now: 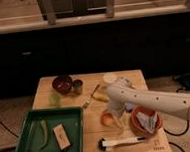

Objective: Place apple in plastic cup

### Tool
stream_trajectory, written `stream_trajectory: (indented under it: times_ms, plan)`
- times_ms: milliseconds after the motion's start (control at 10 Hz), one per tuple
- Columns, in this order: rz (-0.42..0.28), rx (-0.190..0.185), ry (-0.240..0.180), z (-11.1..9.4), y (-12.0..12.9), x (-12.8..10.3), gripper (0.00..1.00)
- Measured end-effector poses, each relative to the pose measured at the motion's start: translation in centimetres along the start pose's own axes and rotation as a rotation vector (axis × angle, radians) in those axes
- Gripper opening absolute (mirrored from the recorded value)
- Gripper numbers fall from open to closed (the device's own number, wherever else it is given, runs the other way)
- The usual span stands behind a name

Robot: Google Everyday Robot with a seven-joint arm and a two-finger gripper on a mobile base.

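The apple [107, 119], small and orange-red, lies on the wooden table [94, 141] right of the green tray. My gripper [115, 113] hangs from the white arm [156, 103] and sits right beside and over the apple, partly covering it. A whitish round cup-like thing [109, 77] stands at the table's far edge behind the arm. A pale green translucent cup-like thing [54, 98] stands at the far left. I cannot tell which of these is the plastic cup.
A green tray [24, 147] at front left holds a green pepper [44, 132] and a brown bar [61, 136]. A dark bowl [62, 84] and small can [78, 86] stand at the back. An orange bowl [138, 128], a yellow item [100, 96] and a white brush [120, 141] lie nearby.
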Motion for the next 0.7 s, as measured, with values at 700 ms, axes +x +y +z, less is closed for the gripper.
stream_trajectory:
  times_ms: [700]
  plan:
    - [-0.014, 0.000, 0.000, 0.03, 0.10, 0.06, 0.80]
